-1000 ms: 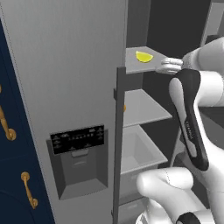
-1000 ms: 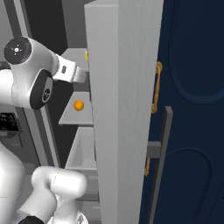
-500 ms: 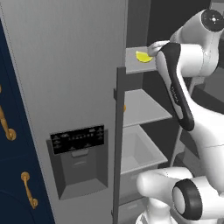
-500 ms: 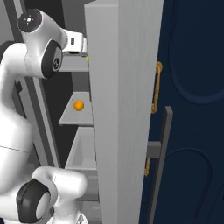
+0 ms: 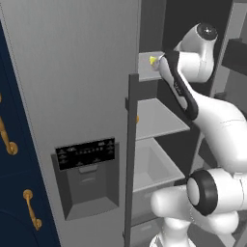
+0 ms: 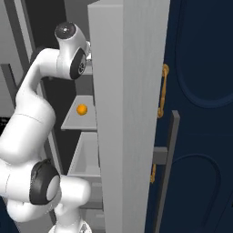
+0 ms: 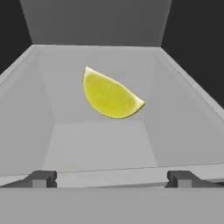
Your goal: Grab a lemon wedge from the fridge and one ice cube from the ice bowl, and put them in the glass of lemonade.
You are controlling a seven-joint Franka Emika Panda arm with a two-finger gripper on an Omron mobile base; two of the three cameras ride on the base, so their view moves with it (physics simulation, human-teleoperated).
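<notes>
The lemon wedge (image 7: 111, 96), bright yellow and curved, lies on the grey top shelf (image 7: 96, 148) of the fridge (image 5: 72, 72), whose door stands swung open. My gripper (image 7: 111, 179) is open and points straight at the wedge from a short way off, with nothing between its fingertips (image 7: 41, 178). From the left base the wedge (image 5: 153, 60) shows as a yellow sliver around the shelf's middle, half covered by my arm (image 5: 193, 96), which reaches up to that shelf. The ice bowl, the ice cube and the glass of lemonade are out of view.
A small round orange fruit (image 6: 81, 109) sits on the middle shelf (image 5: 159, 120), with a grey drawer bin (image 5: 149, 166) below. The door's edge (image 6: 127, 113) hides my hand from the right. Navy cabinets with gold handles (image 5: 31, 214) flank the fridge.
My arm has swung up and to the left, bringing the hand from beside the top shelf to right in front of the lemon wedge. The jaws stay open.
</notes>
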